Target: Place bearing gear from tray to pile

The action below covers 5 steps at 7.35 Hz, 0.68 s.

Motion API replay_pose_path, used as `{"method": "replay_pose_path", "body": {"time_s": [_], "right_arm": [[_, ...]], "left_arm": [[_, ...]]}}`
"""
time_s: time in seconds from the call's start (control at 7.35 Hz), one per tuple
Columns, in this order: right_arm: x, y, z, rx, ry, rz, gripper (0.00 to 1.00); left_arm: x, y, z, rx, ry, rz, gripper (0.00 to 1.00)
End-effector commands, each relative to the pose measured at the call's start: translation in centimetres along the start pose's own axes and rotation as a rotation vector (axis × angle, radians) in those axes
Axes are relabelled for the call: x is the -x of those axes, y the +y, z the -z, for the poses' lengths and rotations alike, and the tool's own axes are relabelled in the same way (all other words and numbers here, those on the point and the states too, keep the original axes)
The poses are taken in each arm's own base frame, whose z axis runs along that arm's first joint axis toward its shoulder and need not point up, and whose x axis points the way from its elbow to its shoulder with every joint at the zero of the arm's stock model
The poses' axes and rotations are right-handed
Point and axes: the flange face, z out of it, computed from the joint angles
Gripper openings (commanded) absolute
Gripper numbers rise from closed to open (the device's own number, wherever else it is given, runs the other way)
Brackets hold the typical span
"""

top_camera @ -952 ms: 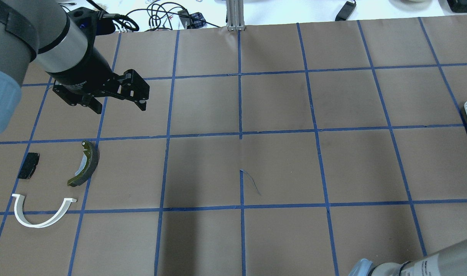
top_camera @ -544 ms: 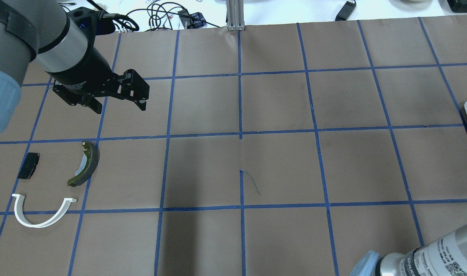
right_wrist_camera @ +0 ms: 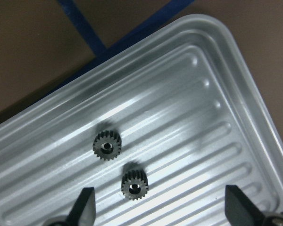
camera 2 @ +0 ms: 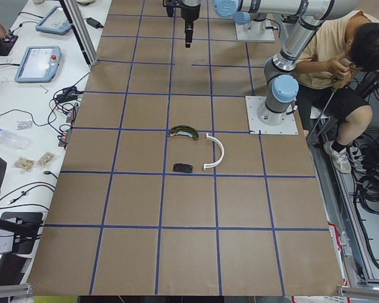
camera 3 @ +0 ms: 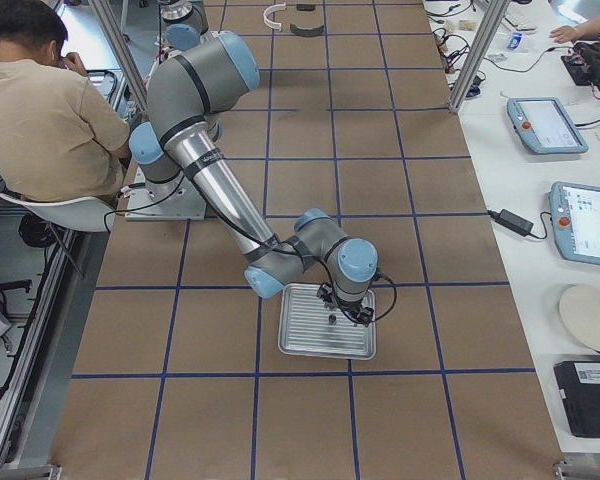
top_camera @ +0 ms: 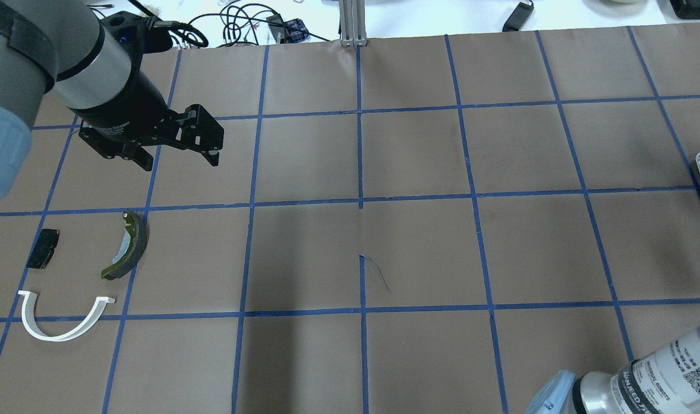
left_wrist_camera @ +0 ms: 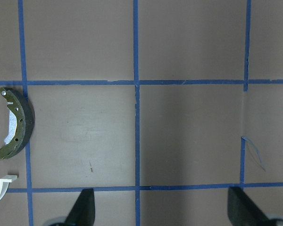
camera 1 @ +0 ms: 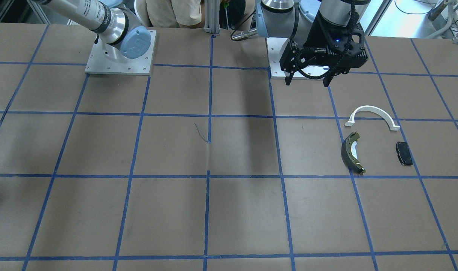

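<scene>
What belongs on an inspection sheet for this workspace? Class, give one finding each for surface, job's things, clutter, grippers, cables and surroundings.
surface: brown table marked with a blue tape grid.
job's things: upper gear and lower gear lie apart in the ribbed tray; white bracket, brake shoe and black pad lie grouped, not touching.
clutter: plate and bottle on the side benches.
grippers: left gripper open, empty, above bare table; right gripper open above the tray, holding nothing.
cables: black cables on the bench beyond the table.
surroundings: seated person beside the robot bases.
</scene>
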Motion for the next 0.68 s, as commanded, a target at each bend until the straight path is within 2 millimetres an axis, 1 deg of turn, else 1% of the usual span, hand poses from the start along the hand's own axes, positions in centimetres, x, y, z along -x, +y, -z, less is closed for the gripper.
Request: {"method": "replay_pose_path", "body": {"time_s": [0.0,0.14,0.27,0.41,0.54], "right_arm": [[1.82,0.58,-2.56,0.019,0.043,0.116,0.94],[1.89,0.53,-2.65,0.025,0.064,0.119,0.88],[1.89,0.51,-2.65,0.023,0.065,0.112,0.74],[1.72,0.50,-2.46,0.026,0.065,0.105,0.67],[1.88,0.42,-2.65,0.022,0.060,0.101,0.53]], "left_arm": [[0.02,-0.01,0.00,0.000,0.000,0.001,1.00],[0.00,-0.05,-0.07,0.002,0.001,0.001,1.00],[-0.01,-0.05,-0.07,0.002,0.003,0.001,1.00],[0.02,-0.05,-0.07,0.002,0.000,0.001,1.00],[0.00,-0.05,-0.07,0.002,0.001,0.001,1.00]]}}
